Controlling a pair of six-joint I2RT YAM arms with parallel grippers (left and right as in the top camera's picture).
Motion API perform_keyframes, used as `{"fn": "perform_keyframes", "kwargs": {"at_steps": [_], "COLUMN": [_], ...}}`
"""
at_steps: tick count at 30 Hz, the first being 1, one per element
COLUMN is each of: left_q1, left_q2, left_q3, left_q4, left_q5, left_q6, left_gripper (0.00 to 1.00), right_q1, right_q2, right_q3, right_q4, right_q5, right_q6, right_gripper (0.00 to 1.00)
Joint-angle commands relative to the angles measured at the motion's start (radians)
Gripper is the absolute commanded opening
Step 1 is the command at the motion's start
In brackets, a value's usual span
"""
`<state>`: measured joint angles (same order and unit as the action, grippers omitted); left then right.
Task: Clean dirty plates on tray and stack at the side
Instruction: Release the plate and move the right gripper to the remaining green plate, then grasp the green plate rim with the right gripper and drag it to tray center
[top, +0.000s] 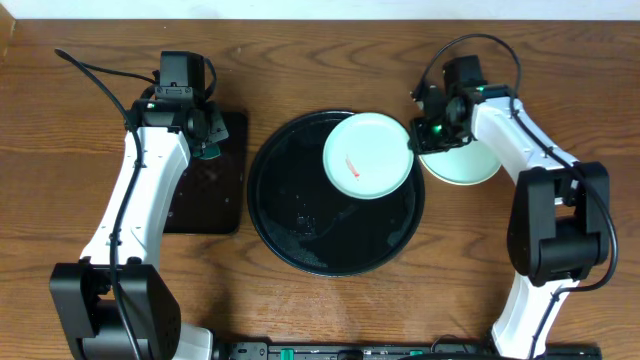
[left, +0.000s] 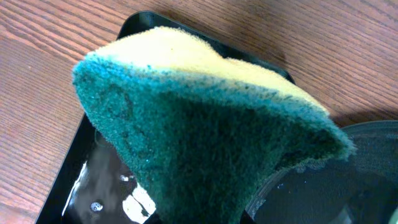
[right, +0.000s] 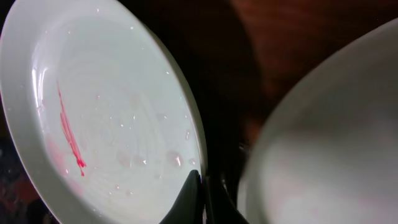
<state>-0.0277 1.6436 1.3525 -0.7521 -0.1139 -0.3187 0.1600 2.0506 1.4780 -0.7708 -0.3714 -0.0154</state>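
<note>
Right tool (top: 420, 138) pinching rim of smeared plate (top: 367, 155), overlapping tray (top: 300, 220)

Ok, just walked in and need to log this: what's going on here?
The left gripper holds a green-and-yellow sponge over the rectangular tray. The right gripper is shut on the rim of the red-smeared mint plate on the round black tray. Another plate sits beside it on the table.
</note>
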Motion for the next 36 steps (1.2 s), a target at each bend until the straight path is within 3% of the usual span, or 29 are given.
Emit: {"fn": "perform_keyframes", "kwargs": {"at_steps": [1, 7, 15, 23, 26, 30, 32, 36], "left_q1": [0.005, 0.005, 0.005, 0.005, 0.005, 0.005, 0.004, 0.004], "left_q2": [0.002, 0.002, 0.002, 0.002, 0.002, 0.002, 0.002, 0.002], "left_q3": [-0.003, -0.003, -0.003, -0.003, -0.003, -0.003, -0.003, -0.003], "left_q4": [0.002, 0.001, 0.002, 0.002, 0.001, 0.002, 0.001, 0.001], "left_q5": [-0.005, -0.005, -0.005, -0.005, -0.005, 0.003, 0.021, 0.054], "left_q6": [-0.017, -0.017, -0.017, -0.017, -0.029, -0.061, -0.061, -0.061], "left_gripper": [0.08, 0.08, 0.08, 0.08, 0.08, 0.08, 0.08, 0.08], "right_q1": [0.066, 0.172, 0.32, 0.365, 0.364, 0.365, 0.367, 0.372], "right_q2": [-0.045, -0.056, -0.056, -0.055, -0.055, -0.052, -0.05, -0.029], "right_q3": [0.014, 0.014, 0.014, 0.014, 0.014, 0.014, 0.014, 0.014], "right_q4": [-0.014, -0.003, -0.001, 0.055, 0.09, 0.133, 0.136, 0.134], "right_q5": [-0.011, 0.016, 0.221, 0.289, 0.289, 0.287, 0.276, 0.262], "right_q6": [0.025, 0.054, 0.068, 0.067, 0.068, 0.072, 0.075, 0.076], "right_gripper": [0.01, 0.01, 0.03, 0.34, 0.4, 0.4, 0.32, 0.3]}}
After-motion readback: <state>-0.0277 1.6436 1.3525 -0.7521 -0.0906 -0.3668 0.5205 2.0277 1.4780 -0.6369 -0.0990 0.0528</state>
